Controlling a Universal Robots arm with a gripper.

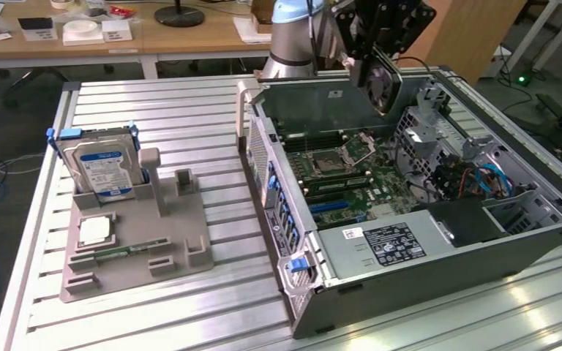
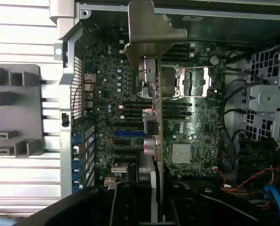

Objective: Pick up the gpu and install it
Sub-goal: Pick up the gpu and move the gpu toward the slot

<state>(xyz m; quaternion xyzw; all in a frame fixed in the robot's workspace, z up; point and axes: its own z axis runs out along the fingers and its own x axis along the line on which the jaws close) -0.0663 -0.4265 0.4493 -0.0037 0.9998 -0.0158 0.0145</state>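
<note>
The gripper point(image 1: 377, 57) is clamped on the gpu point(image 1: 380, 84), held on edge above the open case point(image 1: 408, 285). The card hangs at six o'clock from the gripper, its long axis seemingly running roughly level above the motherboard point(image 1: 345, 172).

My gpu point(image 1: 379, 77) has a dull bare-metal bracket. The worktop point(image 1: 164, 110) is ribbed, shiny aluminium, the case point(image 1: 437, 256) matt grey sheet metal, the tray point(image 1: 154, 234) matt grey plastic.
</note>
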